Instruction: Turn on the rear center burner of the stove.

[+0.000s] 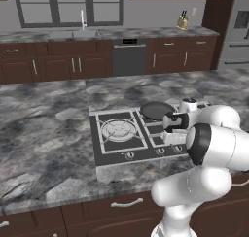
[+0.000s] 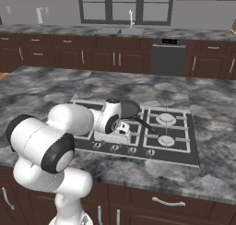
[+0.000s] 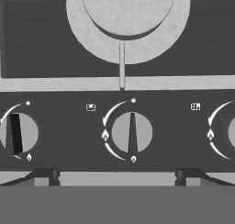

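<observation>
Stove, the black rectangular gas cooktop [image 1: 121, 134], sits in the grey marble counter [image 1: 44, 134]; my jaws [image 3: 117, 176] hang spread astride its round silver knob [image 3: 132, 132]. I'd descend squarely before pinching.

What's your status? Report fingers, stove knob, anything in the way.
Gripper open, fingers straddling the middle knob, not touching. Stove knob pointer upright. Dark pan on a rear grate, clear of knobs.

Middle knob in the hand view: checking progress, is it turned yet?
Seemingly unturned: the middle knob's ridge points near the off dot. The gripper straddles it, open.
</observation>
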